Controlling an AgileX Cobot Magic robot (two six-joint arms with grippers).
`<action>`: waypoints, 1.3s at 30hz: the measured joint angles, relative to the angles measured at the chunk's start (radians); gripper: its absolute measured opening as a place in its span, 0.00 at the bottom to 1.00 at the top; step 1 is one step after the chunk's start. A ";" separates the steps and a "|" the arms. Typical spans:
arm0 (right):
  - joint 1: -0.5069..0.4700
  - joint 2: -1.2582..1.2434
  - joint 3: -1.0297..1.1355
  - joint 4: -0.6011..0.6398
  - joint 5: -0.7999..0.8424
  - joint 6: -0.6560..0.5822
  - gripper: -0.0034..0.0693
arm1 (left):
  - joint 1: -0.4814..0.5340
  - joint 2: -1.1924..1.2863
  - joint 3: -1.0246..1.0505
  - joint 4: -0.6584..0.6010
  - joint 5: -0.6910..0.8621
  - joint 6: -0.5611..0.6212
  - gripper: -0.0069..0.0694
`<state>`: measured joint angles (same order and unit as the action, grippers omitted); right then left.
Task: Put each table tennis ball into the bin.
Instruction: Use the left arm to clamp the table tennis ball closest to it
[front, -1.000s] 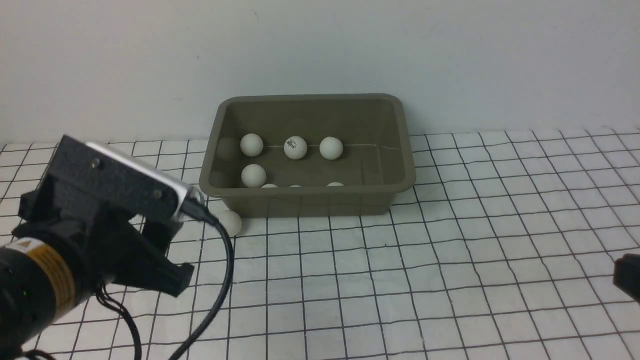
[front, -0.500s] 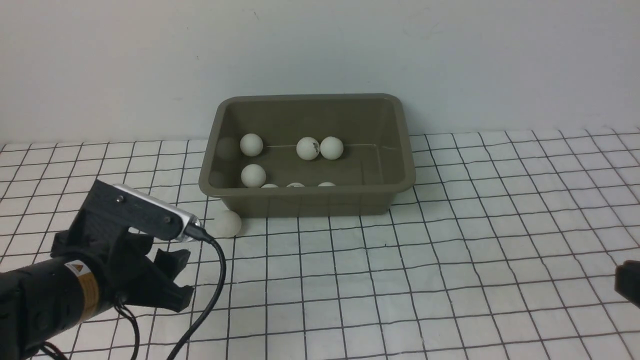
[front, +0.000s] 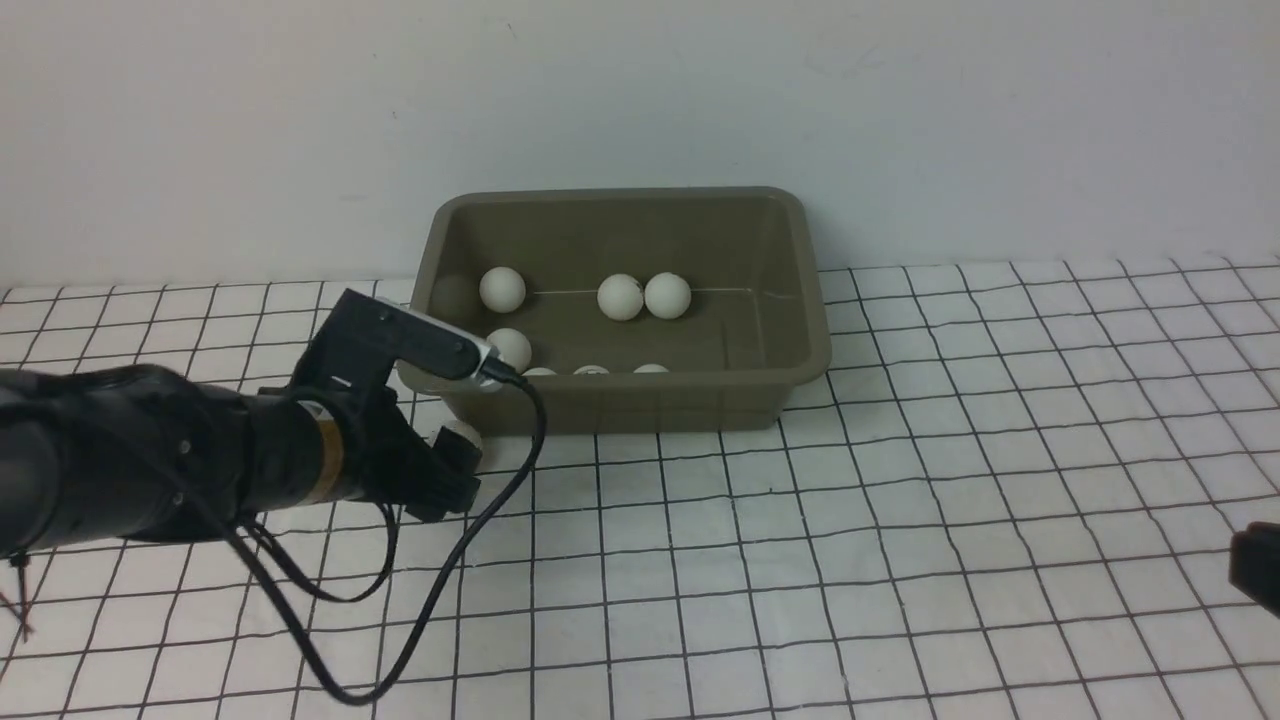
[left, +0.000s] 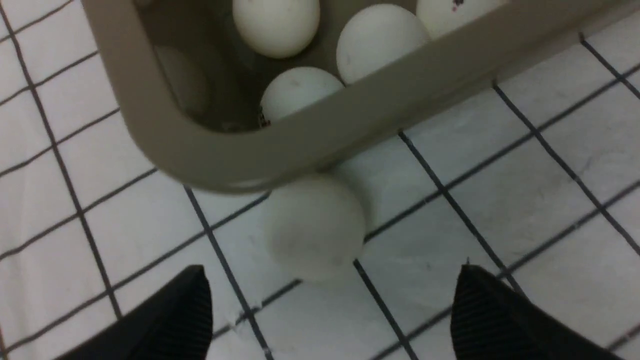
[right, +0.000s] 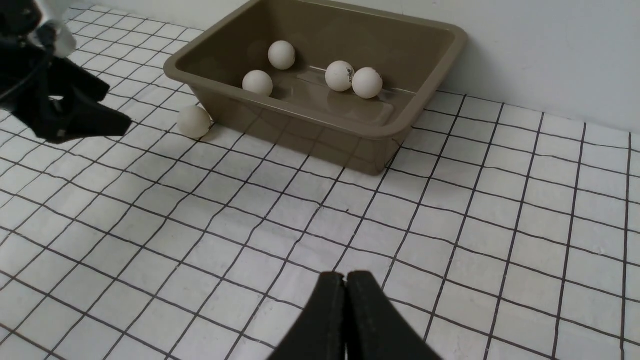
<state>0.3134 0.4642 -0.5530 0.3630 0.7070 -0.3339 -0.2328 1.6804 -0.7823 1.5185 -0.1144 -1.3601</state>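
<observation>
One table tennis ball (front: 464, 436) lies on the checked cloth against the bin's (front: 620, 400) front left corner. It shows large in the left wrist view as the ball (left: 315, 225), just under the bin rim (left: 300, 145). My left gripper (left: 330, 295) is open, its fingertips just short of this ball on either side and not touching it. In the front view the left gripper (front: 445, 468) partly hides the ball. Several balls (front: 620, 297) rest inside the bin. My right gripper (right: 345, 277) is shut and empty, high over the cloth at the near right.
The olive bin stands near the back wall (front: 640, 100). A black cable (front: 470, 540) loops from the left wrist camera down over the cloth. The right arm shows only as a dark tip (front: 1258, 568) at the right edge.
My left arm has dropped and reached forward to the loose ball by the bin, and its jaws have spread wider. One ball in the bin rolled right against its neighbour.
</observation>
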 joint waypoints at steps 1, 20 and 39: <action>0.000 0.000 0.000 0.000 0.001 0.000 0.03 | 0.000 0.036 -0.029 0.000 0.000 -0.001 0.85; 0.000 0.000 0.000 0.030 0.015 -0.021 0.03 | 0.001 0.154 -0.156 0.000 0.034 -0.028 0.85; 0.000 0.000 0.000 0.061 0.015 -0.025 0.03 | 0.001 0.230 -0.158 0.001 -0.024 -0.103 0.85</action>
<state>0.3134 0.4642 -0.5530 0.4241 0.7222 -0.3593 -0.2317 1.9106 -0.9403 1.5195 -0.1389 -1.4627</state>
